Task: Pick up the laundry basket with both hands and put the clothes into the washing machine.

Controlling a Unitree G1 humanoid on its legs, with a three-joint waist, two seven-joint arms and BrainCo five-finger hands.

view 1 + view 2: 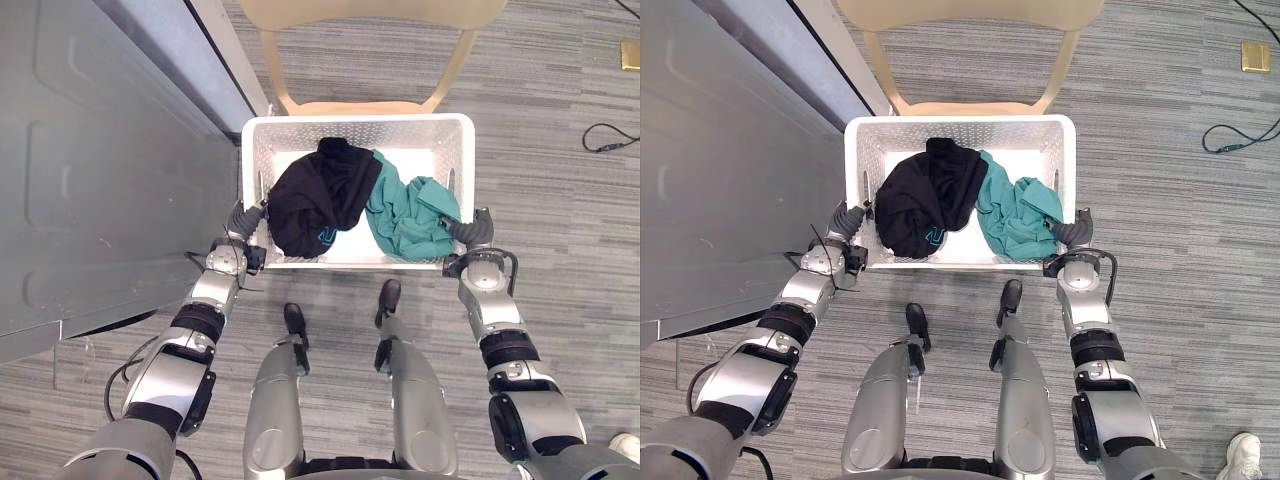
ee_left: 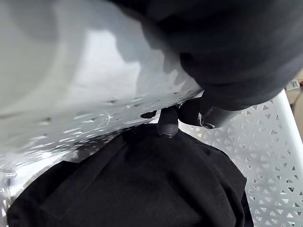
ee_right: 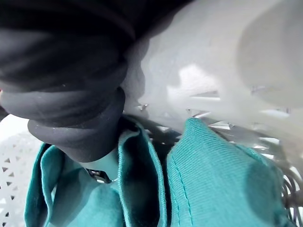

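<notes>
On the left stands a grey panel (image 1: 110, 160). Just beside it our left hand (image 1: 245, 222) meets the left wall of the laundry basket (image 1: 355, 121). That hand's wrist view shows one of its fingers (image 2: 168, 125) hooked in through an opening in the wall, right above the black garment (image 1: 320, 195). The teal garment (image 1: 410, 215) lies touching the black one inside the basket, and a chair (image 1: 370, 12) stands just behind. Our right hand (image 1: 470, 232) is against the right wall, with a finger reaching inside just above the teal garment.

We judge the release is just beginning. To do it well, we should make sure the basket sits firmly before letting go fully. Then we should open both hands together so nothing tips, and draw them clear of the basket before turning.
</notes>
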